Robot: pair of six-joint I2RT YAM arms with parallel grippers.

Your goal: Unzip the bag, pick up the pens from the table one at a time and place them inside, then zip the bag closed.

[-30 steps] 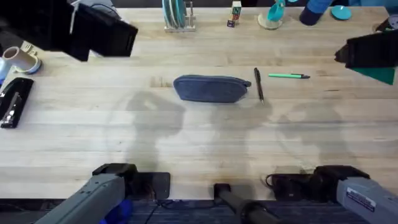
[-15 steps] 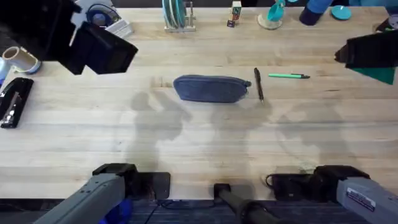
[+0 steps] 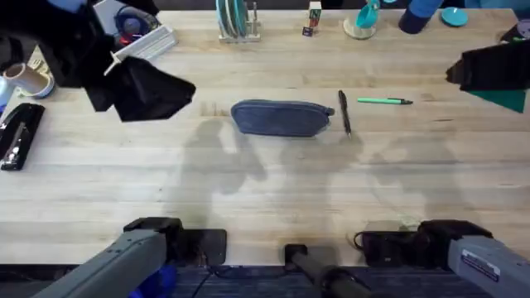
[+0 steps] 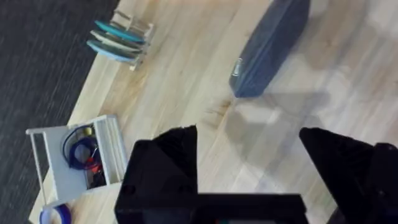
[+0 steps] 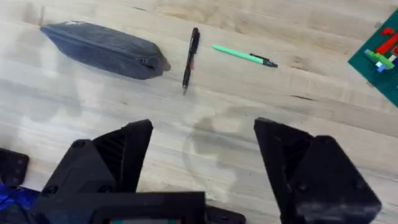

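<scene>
Hands are both hanging spread and empty over the light plank-grain wooden tabletop (image 3: 273,190): my left hand (image 4: 249,140) is hovering left of the zipped blue-grey fabric pouch (image 3: 281,117), presumably for its zipper, my right hand (image 5: 202,134) to the right of the slim black pen (image 3: 344,112) and bright green pen (image 3: 384,101), both lying right of the pouch.

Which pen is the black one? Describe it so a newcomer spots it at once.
Find the blue-grey pouch mid-table. The black pen lies just off its right end, pointing away from the arms' bases; the green pen beyond lies crosswise.
</scene>
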